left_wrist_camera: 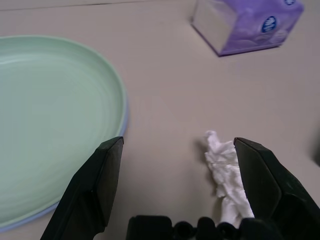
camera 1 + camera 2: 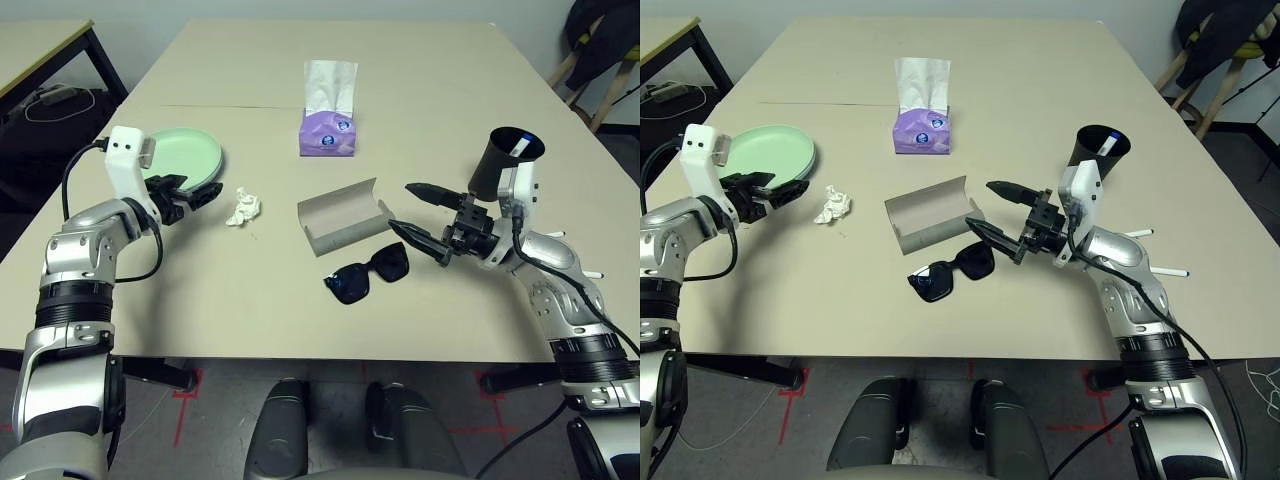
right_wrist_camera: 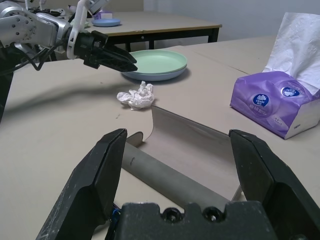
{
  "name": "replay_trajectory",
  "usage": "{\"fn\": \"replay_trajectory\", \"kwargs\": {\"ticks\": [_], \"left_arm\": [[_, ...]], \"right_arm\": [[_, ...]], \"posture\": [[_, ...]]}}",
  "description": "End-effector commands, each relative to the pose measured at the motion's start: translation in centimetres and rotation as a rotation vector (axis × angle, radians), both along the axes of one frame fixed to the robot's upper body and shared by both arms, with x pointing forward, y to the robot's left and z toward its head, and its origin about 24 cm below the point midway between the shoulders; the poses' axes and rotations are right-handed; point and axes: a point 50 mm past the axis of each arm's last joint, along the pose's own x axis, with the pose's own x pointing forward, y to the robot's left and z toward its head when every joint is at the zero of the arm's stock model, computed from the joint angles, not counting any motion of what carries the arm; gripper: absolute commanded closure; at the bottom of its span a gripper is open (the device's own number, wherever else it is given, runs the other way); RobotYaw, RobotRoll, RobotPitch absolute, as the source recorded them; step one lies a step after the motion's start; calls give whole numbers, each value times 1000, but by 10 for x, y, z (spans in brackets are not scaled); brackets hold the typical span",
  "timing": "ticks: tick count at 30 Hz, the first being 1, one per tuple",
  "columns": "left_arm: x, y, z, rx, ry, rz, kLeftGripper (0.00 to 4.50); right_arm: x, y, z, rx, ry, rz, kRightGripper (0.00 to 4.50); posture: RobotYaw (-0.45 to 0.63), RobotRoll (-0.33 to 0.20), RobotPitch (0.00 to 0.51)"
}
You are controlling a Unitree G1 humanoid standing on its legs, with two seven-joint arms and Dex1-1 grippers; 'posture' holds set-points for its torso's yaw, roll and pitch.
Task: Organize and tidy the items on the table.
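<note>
Both pairs of jaws stand wide apart and hold nothing. The left gripper (image 2: 195,192) hangs just above the near-right rim of the plates (image 2: 190,152), its fingers pointing toward the tissue wad (image 2: 243,207), which lies a little beyond the tips and is not touched. The right gripper (image 2: 420,213) is over the table (image 2: 250,300) just beside the right end of the case (image 2: 345,216); one finger is farther back than the other, and neither touches the case or the sunglasses (image 2: 366,274).

The plates are stacked, the pale green one on the pale blue one, of which only a thin edge shows. They sit near the left edge of the table. The wad is small, white and crumpled, alone on bare top between the plates and the case. The case is grey and lies open, its lid standing up like a curved wall. The sunglasses are black and lie just in front of the case, nearer to the front edge. The cup (image 2: 505,160) is black, stands behind the right wrist, and a pen (image 2: 517,146) with a blue end sticks out of it. The tissue pack (image 2: 328,130) stands behind the case, well apart from it.

Open room is wide along the front edge between the left arm and the sunglasses, and also across the far half of the table behind the pack.
</note>
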Motion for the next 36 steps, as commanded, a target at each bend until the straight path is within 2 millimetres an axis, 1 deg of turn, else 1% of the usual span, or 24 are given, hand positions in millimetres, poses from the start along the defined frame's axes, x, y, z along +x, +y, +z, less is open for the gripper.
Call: {"fn": "replay_trajectory", "kwargs": {"ticks": [1,4,8,13,18,19,20,21,23,30,33,36], "left_arm": [[-1,-18,-9,51,19,-128,30],[-3,-25,-11,64,39,-191,30],[-4,-27,-19,104,75,-230,30],[-2,-23,-30,196,104,-201,30],[4,-19,-31,218,103,-145,30],[5,-18,-30,218,100,-133,403],[5,-17,-30,213,101,-135,591],[5,-17,-30,208,96,-135,1034],[6,-18,-28,202,92,-142,1726],[5,-20,-22,171,77,-157,4480],[4,-21,-19,149,73,-173,4480],[3,-23,-10,121,62,-198,4480]], "right_arm": [[-2,-1,4,-9,-16,-5,0],[-2,1,5,-9,-18,-2,0],[-3,0,5,-10,-19,-2,0],[-3,1,7,-7,-21,-3,0],[-3,0,8,-8,-25,-4,0],[-3,0,8,-9,-26,-5,0],[-3,0,9,-9,-26,-5,0],[-3,0,8,-10,-26,-5,0],[-3,-1,8,-11,-26,-7,0],[-3,-1,6,-10,-26,-10,0],[-2,-1,5,-10,-26,-13,0],[-2,-2,5,-9,-26,-15,0]], "posture": [[153,0,117],[149,0,116],[146,0,116],[140,0,117],[140,0,117],[140,0,117],[140,0,117],[135,0,113],[135,0,113],[137,0,113],[138,0,113],[137,0,113]]}}
